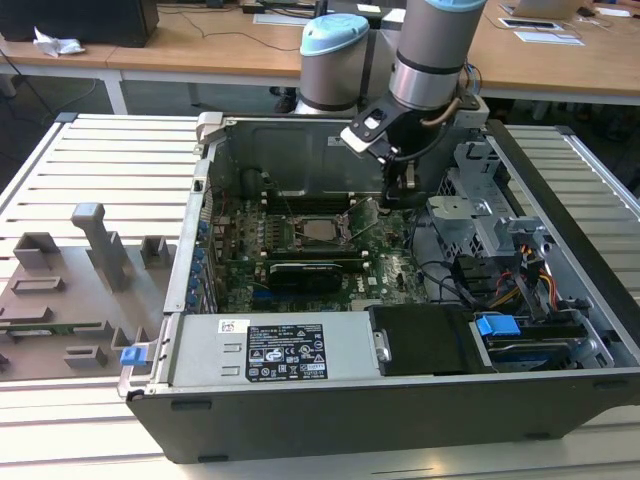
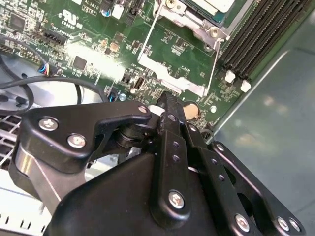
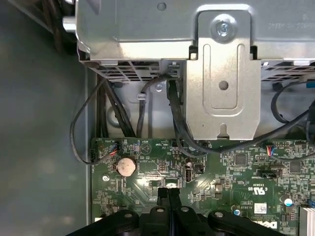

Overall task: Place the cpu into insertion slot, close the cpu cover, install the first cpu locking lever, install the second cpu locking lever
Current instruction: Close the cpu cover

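Cpu [image 2: 209, 4] shows mostly cut off in the second wrist view; end effector [image 3: 167, 192] closed, gripping nothing.

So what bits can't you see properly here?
1. The cpu and the cpu cover: second wrist view, cut off by the picture's edge.
2. Whether the cpu cover is locked down: exterior view, too small.
3. What the tips of the gripper touch: first wrist view, hidden by the gripper itself.

Over the insertion slot [image 1: 300, 230]: open from above.
Exterior view's right: drive cage [image 1: 478, 205] and cables [image 1: 440, 275] crowd in.
Far side: case wall [image 1: 290, 150].
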Robot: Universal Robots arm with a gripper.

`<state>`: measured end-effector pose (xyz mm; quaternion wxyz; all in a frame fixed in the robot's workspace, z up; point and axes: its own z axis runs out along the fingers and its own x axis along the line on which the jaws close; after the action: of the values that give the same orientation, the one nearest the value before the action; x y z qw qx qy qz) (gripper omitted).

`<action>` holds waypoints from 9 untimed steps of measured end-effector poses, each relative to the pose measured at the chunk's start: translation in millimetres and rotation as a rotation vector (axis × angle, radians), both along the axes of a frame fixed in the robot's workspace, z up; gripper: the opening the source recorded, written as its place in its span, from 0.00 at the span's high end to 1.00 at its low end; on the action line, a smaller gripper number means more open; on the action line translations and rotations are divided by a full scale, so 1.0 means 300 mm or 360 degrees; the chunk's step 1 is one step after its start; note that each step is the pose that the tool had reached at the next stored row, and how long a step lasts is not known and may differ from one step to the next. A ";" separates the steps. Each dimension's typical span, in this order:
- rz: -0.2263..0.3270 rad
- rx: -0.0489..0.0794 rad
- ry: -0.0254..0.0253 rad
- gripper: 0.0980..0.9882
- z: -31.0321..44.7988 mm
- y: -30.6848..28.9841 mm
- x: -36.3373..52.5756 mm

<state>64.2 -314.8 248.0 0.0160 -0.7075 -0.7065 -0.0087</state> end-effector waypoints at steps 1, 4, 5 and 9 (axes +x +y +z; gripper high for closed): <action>0.0000 0.0000 0.00001 0.99 -0.007 0.000 -0.004; 0.0000 0.0000 0.00001 0.99 -0.016 0.000 -0.021; 0.0000 0.0000 0.00000 0.99 -0.016 0.000 -0.029; 0.0000 0.0001 -0.00003 0.99 -0.016 0.000 -0.060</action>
<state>46.4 -314.9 243.2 0.0161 -0.7074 -0.7066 -0.0089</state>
